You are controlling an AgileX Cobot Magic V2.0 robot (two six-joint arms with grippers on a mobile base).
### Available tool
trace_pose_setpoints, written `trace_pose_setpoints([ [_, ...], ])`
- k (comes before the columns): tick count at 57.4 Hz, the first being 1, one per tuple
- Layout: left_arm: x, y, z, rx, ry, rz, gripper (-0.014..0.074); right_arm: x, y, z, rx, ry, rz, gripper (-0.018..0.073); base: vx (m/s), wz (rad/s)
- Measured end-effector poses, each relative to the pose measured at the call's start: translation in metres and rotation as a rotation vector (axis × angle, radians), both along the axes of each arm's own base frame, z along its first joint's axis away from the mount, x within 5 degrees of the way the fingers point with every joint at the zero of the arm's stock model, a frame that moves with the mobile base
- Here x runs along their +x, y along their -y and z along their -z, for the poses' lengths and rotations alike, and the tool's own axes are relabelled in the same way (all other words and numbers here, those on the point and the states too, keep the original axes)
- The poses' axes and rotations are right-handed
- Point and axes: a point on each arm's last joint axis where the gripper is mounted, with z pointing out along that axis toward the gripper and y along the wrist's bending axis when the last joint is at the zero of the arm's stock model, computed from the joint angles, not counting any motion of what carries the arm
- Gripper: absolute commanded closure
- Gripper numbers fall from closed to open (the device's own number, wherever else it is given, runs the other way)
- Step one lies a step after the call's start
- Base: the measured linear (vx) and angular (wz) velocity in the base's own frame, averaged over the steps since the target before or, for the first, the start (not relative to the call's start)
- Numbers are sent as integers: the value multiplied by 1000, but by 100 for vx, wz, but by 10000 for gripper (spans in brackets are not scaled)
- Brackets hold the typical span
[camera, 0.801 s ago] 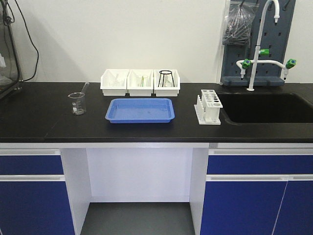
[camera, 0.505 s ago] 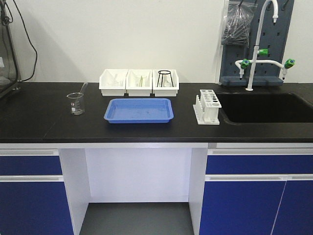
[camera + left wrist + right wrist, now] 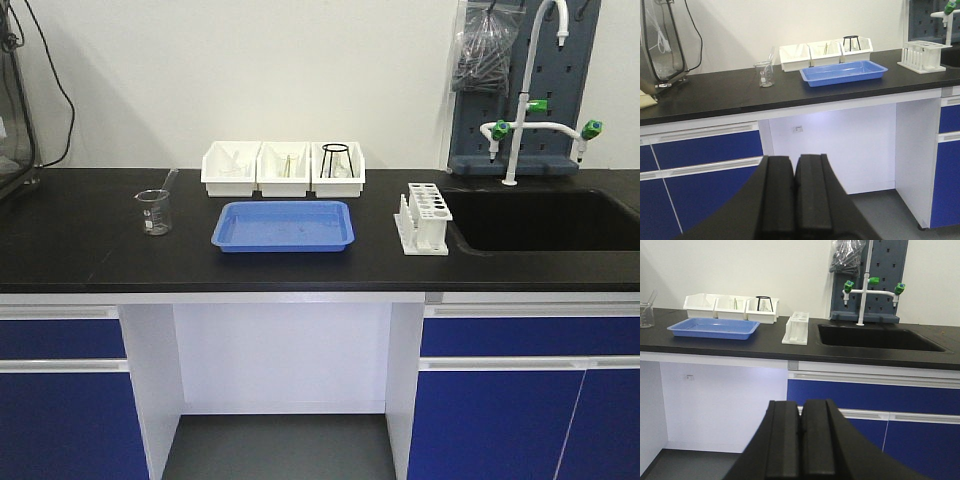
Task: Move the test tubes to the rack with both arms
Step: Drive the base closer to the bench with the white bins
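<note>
Left end effector (image 3: 795, 200), right end effector (image 3: 801, 442): closed, clear of countertop (image 3: 715, 95)

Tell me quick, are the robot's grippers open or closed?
Left gripper: closed, holding nothing.
Right gripper: closed, holding nothing.

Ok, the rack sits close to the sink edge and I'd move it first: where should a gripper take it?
Probably the rack by its perforated top plate, coming straight down from above: pegs line its left side, the sink drops off right, and the plate's edges are straight.
</note>
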Motion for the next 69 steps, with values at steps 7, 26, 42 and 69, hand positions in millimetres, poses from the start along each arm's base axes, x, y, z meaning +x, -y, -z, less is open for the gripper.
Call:
trace_pose_setpoints([
  [7,0,0,0,0,0,0,600,0,0,0,0,0,0,571,4,-1],
  [26,0,0,0,0,0,0,600,0,0,0,0,0,0,571,10,0],
  [42,0,0,0,0,0,0,600,0,0,0,0,0,0,571,17,9],
  [69,0,0,0,0,0,0,600,0,0,0,0,0,0,571,17,7],
])
